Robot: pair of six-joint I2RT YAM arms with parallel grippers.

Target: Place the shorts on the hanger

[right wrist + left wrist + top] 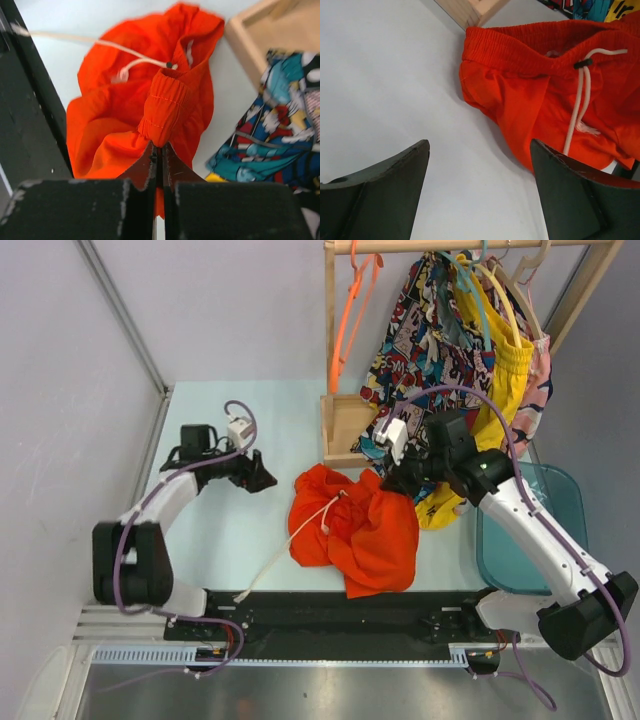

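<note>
The orange-red shorts (352, 528) lie crumpled on the table in front of the rack, their cream drawstring (300, 540) trailing toward the near left. My right gripper (396, 483) is shut on a bunched fold of the elastic waistband (162, 107) at the shorts' right edge and holds it well above the table. My left gripper (263, 479) is open and empty, well above the table just left of the shorts (545, 90), its jaws wide apart. The thin orange hanger (350, 312) hangs from the wooden rail at the rack's left end.
A wooden rack (340, 425) stands at the back with comic-print shorts (420, 330), yellow shorts (505, 370) and teal and beige hangers on it. A teal tray (545, 540) lies at the right. A grey wall bounds the table on the left.
</note>
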